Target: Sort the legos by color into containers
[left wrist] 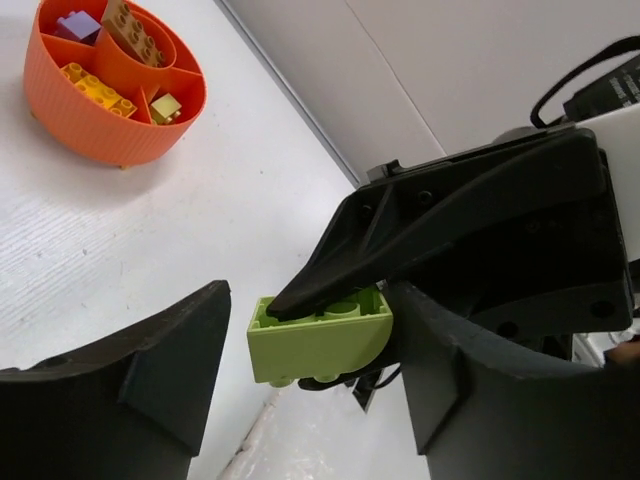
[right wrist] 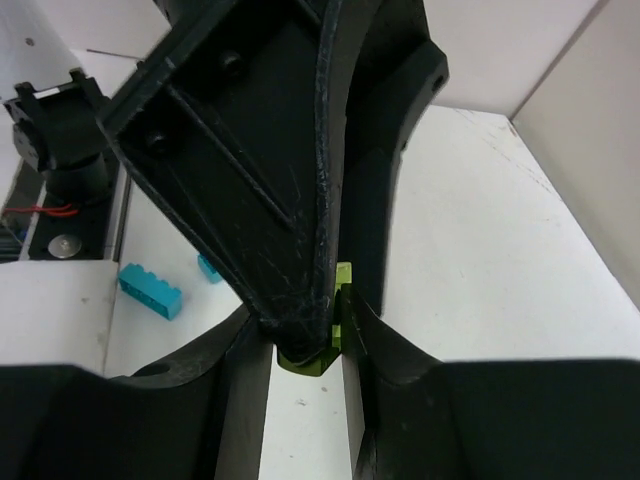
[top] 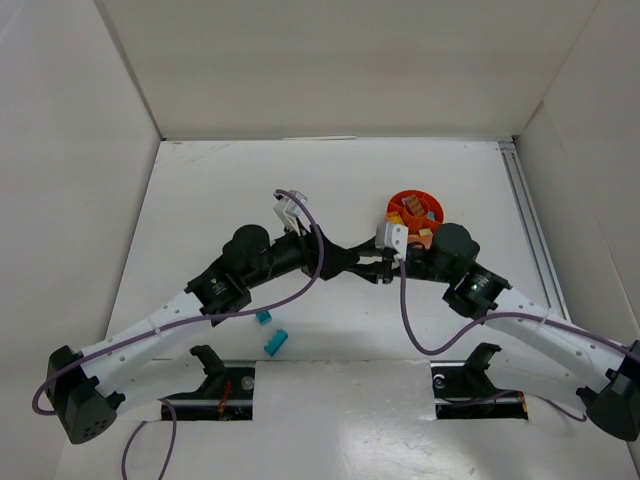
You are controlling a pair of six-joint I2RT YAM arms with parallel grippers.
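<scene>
At the middle of the table (top: 200, 190), the two arms met tip to tip. The right gripper (right wrist: 308, 335) pinched a lime brick (left wrist: 318, 345) between its fingers. The left gripper (left wrist: 312, 320) stood spread around that same brick, one finger (left wrist: 160, 380) just clear of it. An orange bowl (top: 415, 200) sat just beyond the right wrist, holding purple, brown, orange and pale bricks in separate compartments. Two teal bricks (top: 276, 343) lay on the table near the left arm.

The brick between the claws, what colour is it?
The brick is lime green; left wrist view shows best.
</scene>
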